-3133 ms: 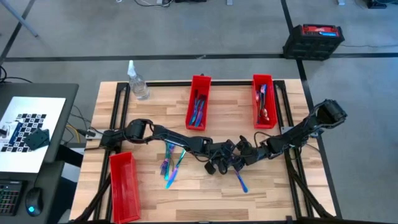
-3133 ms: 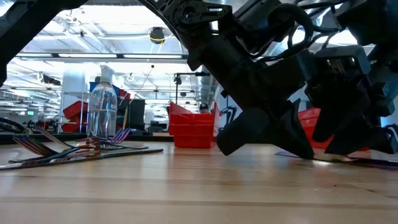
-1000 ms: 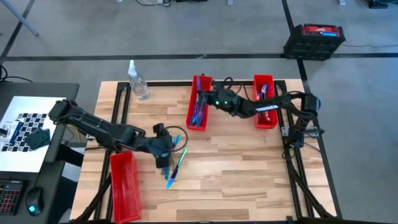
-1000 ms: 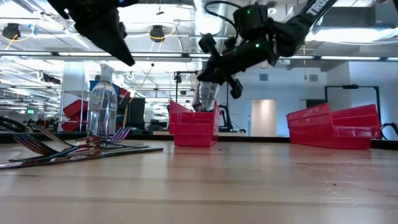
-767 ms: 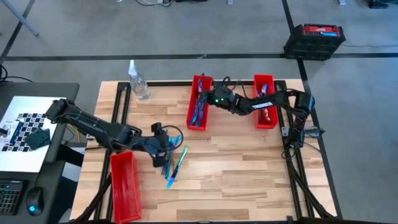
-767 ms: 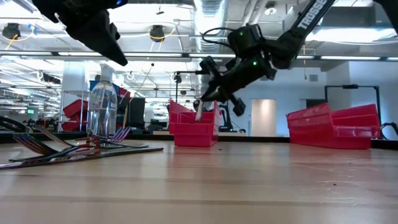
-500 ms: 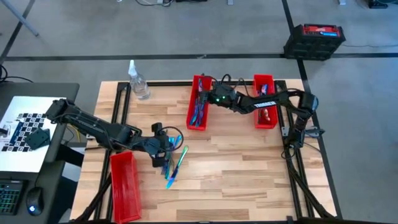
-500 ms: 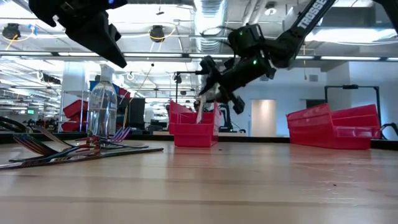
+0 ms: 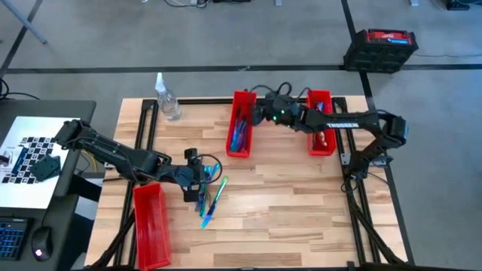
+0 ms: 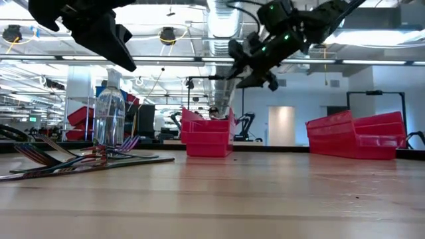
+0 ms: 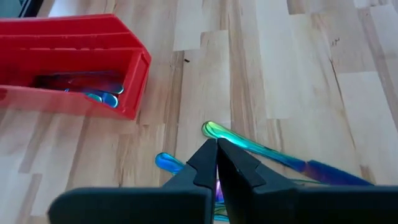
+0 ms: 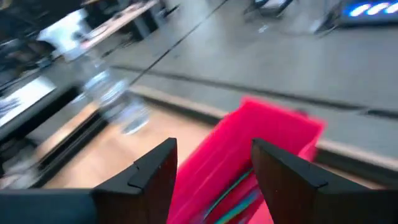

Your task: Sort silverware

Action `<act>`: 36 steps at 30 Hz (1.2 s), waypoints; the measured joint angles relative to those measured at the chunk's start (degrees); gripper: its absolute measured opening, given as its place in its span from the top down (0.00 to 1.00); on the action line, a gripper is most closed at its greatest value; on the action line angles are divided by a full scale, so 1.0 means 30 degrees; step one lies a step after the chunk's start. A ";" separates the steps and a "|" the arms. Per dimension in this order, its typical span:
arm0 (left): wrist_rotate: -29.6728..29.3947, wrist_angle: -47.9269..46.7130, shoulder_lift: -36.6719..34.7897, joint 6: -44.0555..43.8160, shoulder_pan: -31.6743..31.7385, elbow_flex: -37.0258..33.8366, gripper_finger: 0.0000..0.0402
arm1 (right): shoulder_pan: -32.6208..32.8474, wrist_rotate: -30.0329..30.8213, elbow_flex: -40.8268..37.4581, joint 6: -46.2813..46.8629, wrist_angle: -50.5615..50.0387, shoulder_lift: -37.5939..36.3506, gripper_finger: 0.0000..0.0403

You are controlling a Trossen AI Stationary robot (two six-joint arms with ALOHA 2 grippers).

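Even, bright overhead lighting with soft shadows on the table (image 9: pixel 301 203); ceiling strip lights glare in the low view; right wrist view heavily motion-blurred, bottle (image 12: pixel 109 99) smeared; left wrist view sharp.

We see a wooden counter (image 9: pixel 301 203) carrying three long red bins: one (image 9: pixel 241 124) at the far middle, another (image 9: pixel 319 123) to its right, and a third (image 9: pixel 151 224) at the near left corner. A clear plastic bottle (image 9: pixel 167 100) stands at the far left. A black-and-red toolbox (image 9: pixel 380 47) sits on the floor beyond the far right corner.
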 joint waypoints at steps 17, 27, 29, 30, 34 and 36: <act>0.0029 0.0139 0.0022 -0.2817 -0.0073 0.0000 1.00 | 1.0161 -0.5614 0.1637 -0.1451 0.1670 0.6313 0.58; 0.0023 0.0176 0.0022 -0.3168 -0.0073 0.0000 1.00 | 0.9922 -0.5556 0.7065 -0.4561 0.0618 1.1452 0.66; 0.0022 0.0153 0.0023 -0.3477 -0.0073 0.0000 1.00 | 0.9902 -0.5549 0.7594 -0.4542 -0.0457 1.2241 0.68; 0.0022 0.0173 0.0027 -0.3650 -0.0073 0.0006 1.00 | 0.9895 -0.5534 0.7757 -0.4452 -0.0746 1.2583 0.68; 0.0022 0.0196 0.0029 -0.4084 -0.0073 0.0007 1.00 | 0.9893 -0.5285 0.7947 -0.3942 -0.0372 1.3315 0.70; 0.0022 0.0259 0.0029 -0.4084 -0.0073 0.0007 1.00 | 0.9851 -0.4936 0.7992 -0.3429 -0.0335 1.3525 0.71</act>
